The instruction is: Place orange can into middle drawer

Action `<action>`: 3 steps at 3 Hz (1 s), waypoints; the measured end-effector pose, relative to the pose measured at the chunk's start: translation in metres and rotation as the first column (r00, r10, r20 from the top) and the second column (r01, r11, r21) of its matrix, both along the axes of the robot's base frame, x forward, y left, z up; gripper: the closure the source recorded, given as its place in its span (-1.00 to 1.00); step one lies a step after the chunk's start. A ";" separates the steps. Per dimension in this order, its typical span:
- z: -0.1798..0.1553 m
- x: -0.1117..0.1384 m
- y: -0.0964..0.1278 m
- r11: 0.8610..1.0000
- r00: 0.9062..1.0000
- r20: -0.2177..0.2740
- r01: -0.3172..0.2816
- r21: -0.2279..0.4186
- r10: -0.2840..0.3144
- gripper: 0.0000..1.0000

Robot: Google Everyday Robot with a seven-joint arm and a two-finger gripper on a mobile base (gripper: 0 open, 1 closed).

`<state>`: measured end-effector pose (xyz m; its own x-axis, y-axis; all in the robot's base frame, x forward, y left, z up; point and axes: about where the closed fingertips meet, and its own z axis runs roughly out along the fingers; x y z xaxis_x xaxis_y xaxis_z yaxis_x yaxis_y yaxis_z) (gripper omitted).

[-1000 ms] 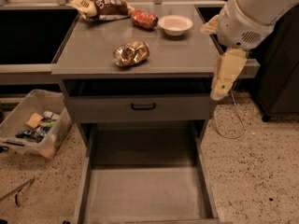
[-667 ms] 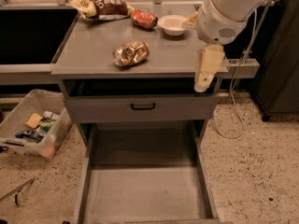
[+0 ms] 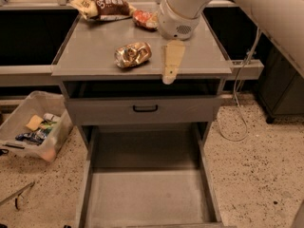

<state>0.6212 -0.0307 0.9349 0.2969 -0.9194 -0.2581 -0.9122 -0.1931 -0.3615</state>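
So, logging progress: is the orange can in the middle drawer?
Out: orange can lies on the cabinet top, gripper beside it; middle drawer open.

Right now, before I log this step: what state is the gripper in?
Gripper: over the cabinet top, beside the orange can; open; the can is not held.

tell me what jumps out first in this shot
The big white arm reaches in from the upper right, its gripper hanging over the cabinet top's front edge. Close beside it lies the crushed orange can, and below, the middle drawer stands pulled wide open.
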 end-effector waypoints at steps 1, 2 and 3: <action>0.000 0.000 0.000 1.000 1.000 0.000 0.000 0.000 0.000 -1.00; -0.004 0.025 0.011 1.000 0.999 0.027 -0.018 0.006 0.018 -1.00; -0.013 0.061 0.026 0.998 0.998 0.052 -0.046 0.032 0.044 -1.00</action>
<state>0.6825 -0.0051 0.9215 0.3514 -0.8960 -0.2715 -0.8830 -0.2208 -0.4143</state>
